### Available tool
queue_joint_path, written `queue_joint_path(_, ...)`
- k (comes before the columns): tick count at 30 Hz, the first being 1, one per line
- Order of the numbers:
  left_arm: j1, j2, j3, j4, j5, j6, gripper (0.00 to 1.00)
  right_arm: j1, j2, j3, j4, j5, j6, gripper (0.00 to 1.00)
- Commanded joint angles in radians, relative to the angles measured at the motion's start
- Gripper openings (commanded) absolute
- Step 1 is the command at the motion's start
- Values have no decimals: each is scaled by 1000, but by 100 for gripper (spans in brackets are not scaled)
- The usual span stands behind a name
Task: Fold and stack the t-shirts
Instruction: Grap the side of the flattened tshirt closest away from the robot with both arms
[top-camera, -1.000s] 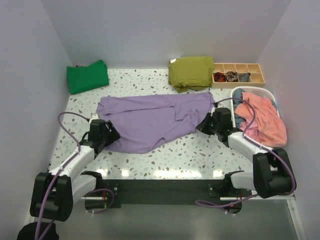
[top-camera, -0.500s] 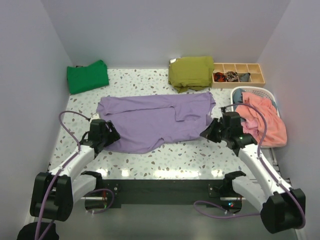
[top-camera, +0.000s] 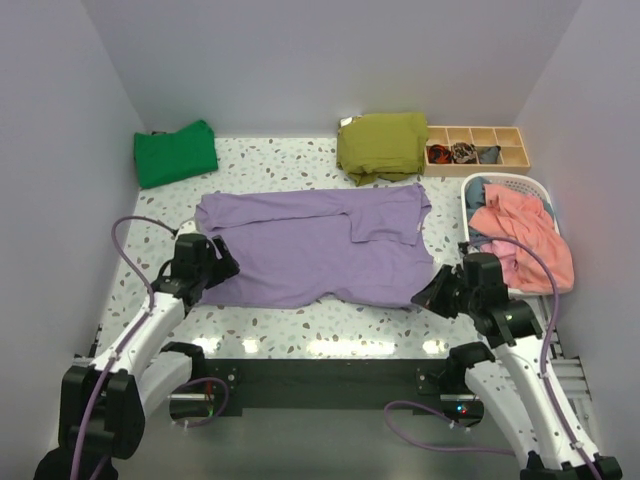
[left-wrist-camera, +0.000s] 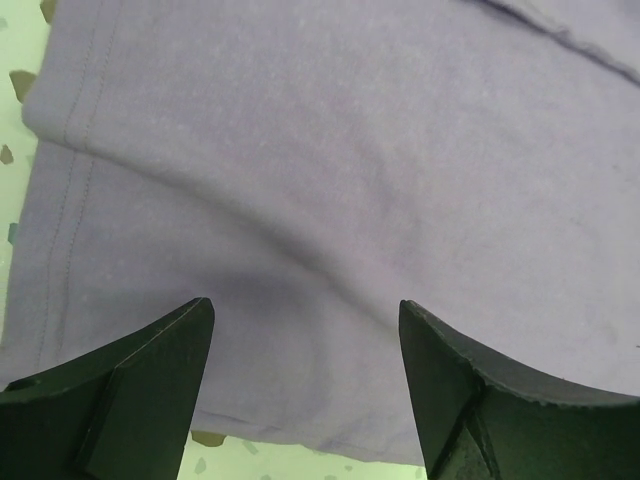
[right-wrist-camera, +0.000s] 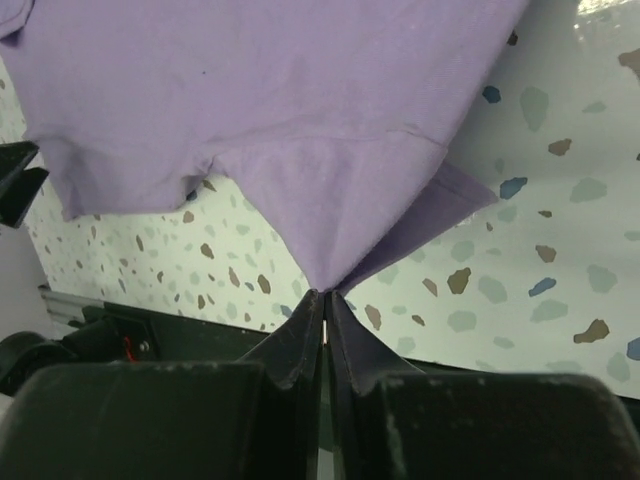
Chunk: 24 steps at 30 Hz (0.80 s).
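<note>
Your right pincer (right-wrist-camera: 325, 298) pinches the lavender shirt (top-camera: 310, 245) by its corner at the worktop (top-camera: 370, 322) front-right. Left pincer (left-wrist-camera: 305, 325) is spread over the front-left hem. Long axis runs left-right.

Lavender t-shirt (top-camera: 310, 250) spread flat (sleeve perhaps doubled); green t-shirt (top-camera: 176, 153) folded, far-left.

I can't identify the small items (top-camera: 463, 152) in the wooden tray (top-camera: 500, 167) at the table's (top-camera: 380, 310) far right corner. The left wrist view crops the purple t-shirt (left-wrist-camera: 330, 180) at top and right.
</note>
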<state>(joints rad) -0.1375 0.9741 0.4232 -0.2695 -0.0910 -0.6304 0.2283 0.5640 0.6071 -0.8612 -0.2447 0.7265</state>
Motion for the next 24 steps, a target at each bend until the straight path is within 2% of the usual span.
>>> queue_joint_path(1, 4, -57, 63, -39, -21, 34, 80, 0, 34, -27, -1, 90, -8, 8)
queue_joint_path(2, 4, -60, 68, -40, -21, 34, 80, 2, 54, -32, 57, 122, -18, 0)
queue_joint_path(5, 4, -54, 74, -40, -32, 37, 80, 2, 190, -27, 199, 169, -58, 0)
queue_joint_path(7, 4, -46, 78, -37, -35, 41, 80, 0, 293, 19, 258, 179, -90, 0)
queue_joint_path(8, 4, -35, 80, -37, -38, 40, 80, 2, 397, 55, 311, 167, -98, 0)
queue_joint_path(12, 4, -9, 80, -24, -49, 41, 80, 0, 582, 137, 436, 189, -153, 0)
queue_joint_path(15, 4, 17, 88, -16, -52, 38, 80, 2, 691, 227, 475, 228, -179, 0)
queue_joint_path(20, 4, 67, 98, -2, -61, 38, 80, 0, 822, 337, 504, 415, -190, 0)
queue_joint_path(24, 4, 94, 103, 7, -65, 43, 80, -1, 971, 404, 531, 447, -213, 0)
